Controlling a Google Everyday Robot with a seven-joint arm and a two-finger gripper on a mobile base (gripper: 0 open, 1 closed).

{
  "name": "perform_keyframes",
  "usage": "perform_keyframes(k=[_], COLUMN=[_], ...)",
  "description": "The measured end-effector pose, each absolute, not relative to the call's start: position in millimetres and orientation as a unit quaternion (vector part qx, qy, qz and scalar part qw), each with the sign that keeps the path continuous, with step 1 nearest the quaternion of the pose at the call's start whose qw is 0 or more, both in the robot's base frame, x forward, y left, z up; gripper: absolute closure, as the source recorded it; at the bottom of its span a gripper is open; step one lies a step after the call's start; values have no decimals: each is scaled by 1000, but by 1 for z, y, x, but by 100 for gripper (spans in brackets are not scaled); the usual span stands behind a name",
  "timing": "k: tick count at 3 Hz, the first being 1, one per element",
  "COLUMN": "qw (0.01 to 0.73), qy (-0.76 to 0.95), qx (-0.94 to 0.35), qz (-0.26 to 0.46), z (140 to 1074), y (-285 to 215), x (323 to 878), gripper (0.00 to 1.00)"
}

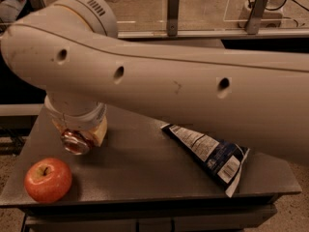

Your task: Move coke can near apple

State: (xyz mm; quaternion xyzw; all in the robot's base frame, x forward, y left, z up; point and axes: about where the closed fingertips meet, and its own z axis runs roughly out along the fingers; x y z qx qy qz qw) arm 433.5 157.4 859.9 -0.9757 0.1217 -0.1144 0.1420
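Note:
A red-orange apple (48, 179) sits at the near left corner of the grey table (140, 173). The coke can (76, 141), its silver end facing me, is held in my gripper (83, 135) just above and slightly right of the apple, low over the table. The gripper hangs under the big white arm (159, 81) and is shut on the can; a pale finger (98, 132) shows beside it. Most of the can's red body is hidden by the wrist.
A dark blue snack bag (210, 153) lies on the right half of the table. The white arm spans the whole view above the table. A glass barrier and posts stand behind.

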Motion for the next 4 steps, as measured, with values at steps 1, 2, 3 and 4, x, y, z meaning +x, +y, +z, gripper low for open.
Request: perform_keyframes(k=[1,2,3,4], qw=[112,68,66,66], qy=[105,92,90,89], qx=[-983,-990,-990,-990], qz=[-97,-82,-82,-84], z=[850,832,832,834], y=[167,183,184,184], x=[426,419,417,416], gripper=[100,82,59,35])
